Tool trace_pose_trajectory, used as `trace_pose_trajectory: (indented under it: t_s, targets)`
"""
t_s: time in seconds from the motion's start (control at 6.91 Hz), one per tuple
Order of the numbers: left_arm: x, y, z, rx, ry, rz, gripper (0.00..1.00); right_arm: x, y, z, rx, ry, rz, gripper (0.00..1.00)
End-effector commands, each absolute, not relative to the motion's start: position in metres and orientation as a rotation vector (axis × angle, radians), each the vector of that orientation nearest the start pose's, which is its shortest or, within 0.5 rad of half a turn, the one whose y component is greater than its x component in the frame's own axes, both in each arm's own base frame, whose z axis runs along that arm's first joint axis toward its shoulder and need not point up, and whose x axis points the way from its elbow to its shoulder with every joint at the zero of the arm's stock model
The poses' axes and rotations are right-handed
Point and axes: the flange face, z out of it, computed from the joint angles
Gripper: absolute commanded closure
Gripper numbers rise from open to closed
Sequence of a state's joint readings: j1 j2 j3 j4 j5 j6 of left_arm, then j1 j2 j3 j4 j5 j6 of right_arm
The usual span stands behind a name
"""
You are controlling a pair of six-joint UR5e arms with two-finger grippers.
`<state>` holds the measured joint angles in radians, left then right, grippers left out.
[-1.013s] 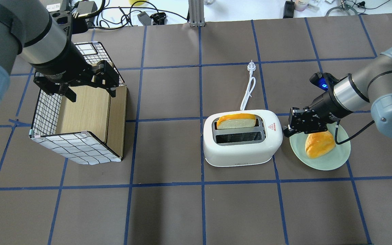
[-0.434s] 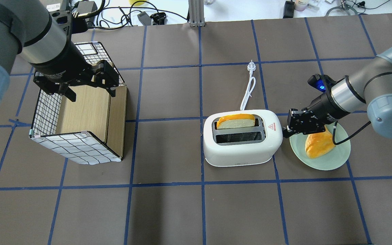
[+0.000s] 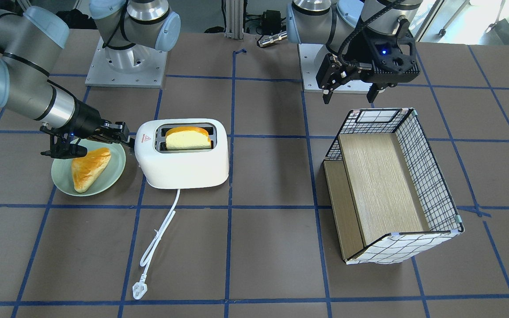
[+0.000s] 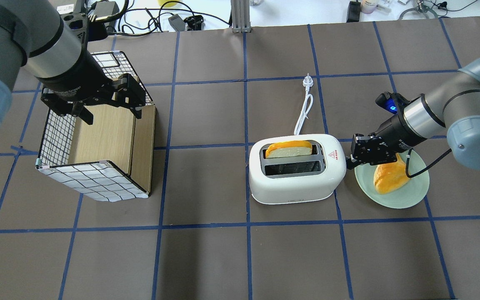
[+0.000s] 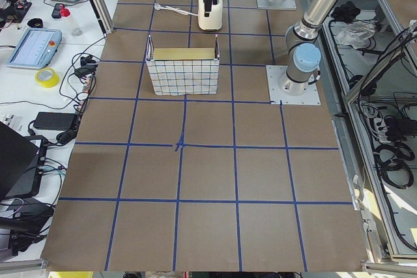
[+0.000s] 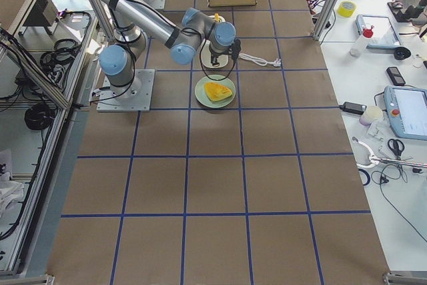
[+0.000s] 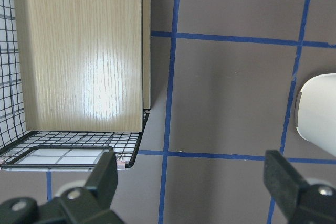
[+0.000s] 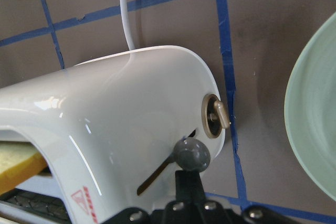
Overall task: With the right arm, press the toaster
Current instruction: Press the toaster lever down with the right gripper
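– Now, where do we find the toaster (image 4: 296, 175)?
– On the surface, immediately left of our right pincer (image 4: 350, 159); fingers together, tip at the lever (image 8: 191, 153) on its facing end.

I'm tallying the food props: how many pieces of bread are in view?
2. One slice stands in a slot of the toaster; the other piece lies on the green plate beside it. The toaster's second slot looks empty.

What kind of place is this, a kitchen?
Likely a robotics lab: left arm and right arm bolted to a tape-gridded table, a control tablet on the side bench.
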<state>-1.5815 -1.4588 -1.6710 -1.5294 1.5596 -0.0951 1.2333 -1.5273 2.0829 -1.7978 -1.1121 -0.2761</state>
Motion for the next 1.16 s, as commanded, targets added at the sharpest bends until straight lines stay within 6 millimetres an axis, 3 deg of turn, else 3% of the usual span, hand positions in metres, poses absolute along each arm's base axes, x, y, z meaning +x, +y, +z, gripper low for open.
trace_pose_trajectory:
  t_s: [0.0, 0.72, 1.01]
  targets:
    - [-0.139, -0.448, 0.495, -0.133, 3.153, -0.081, 0.00, 0.028, -0.456, 0.257, 0.182, 2.594, 0.233, 1.00]
    - [-0.139, -0.448, 0.496, -0.133, 3.151, -0.084, 0.00, 0.027, -0.456, 0.257, 0.200, 2.606, 0.239, 1.00]
    - [-0.139, -0.448, 0.495, -0.133, 3.151, -0.081, 0.00, 0.022, -0.458, 0.274, 0.255, 2.647, 0.240, 1.00]
